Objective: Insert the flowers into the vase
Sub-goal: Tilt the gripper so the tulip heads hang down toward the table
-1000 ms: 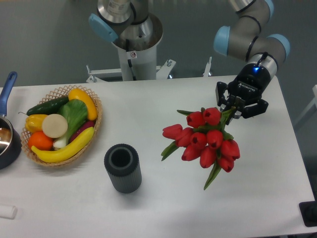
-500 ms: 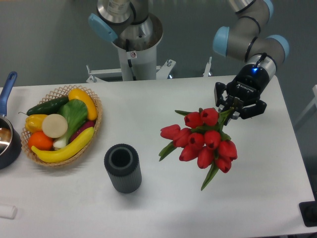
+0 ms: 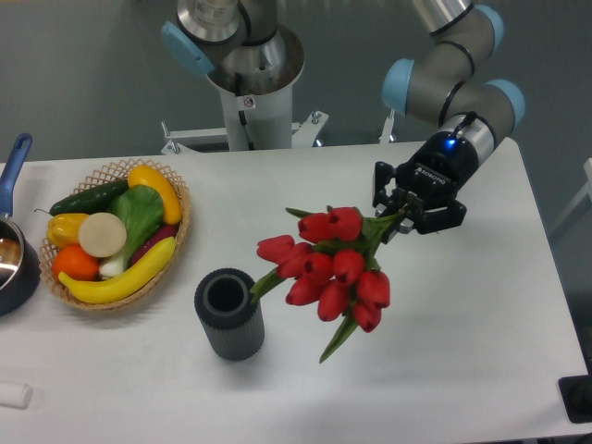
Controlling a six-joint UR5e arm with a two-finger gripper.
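Observation:
The flowers (image 3: 326, 264), a bunch of red tulips with green stems and leaves, hang in the air over the table's middle. My gripper (image 3: 404, 215) is shut on their stems at the upper right of the bunch. The vase (image 3: 228, 314), a dark grey ribbed cylinder with an open round mouth, stands upright on the table to the lower left of the bunch. A green leaf tip reaches close to the vase's upper right rim; I cannot tell whether it touches.
A wicker basket (image 3: 181, 231) of toy fruit and vegetables sits at the left. A dark pot with a blue handle (image 3: 16, 162) is at the far left edge. A second robot base (image 3: 248, 88) stands behind the table.
My gripper has carried the flowers left and slightly down, from the right side of the table toward the vase. The vase and basket have not moved.

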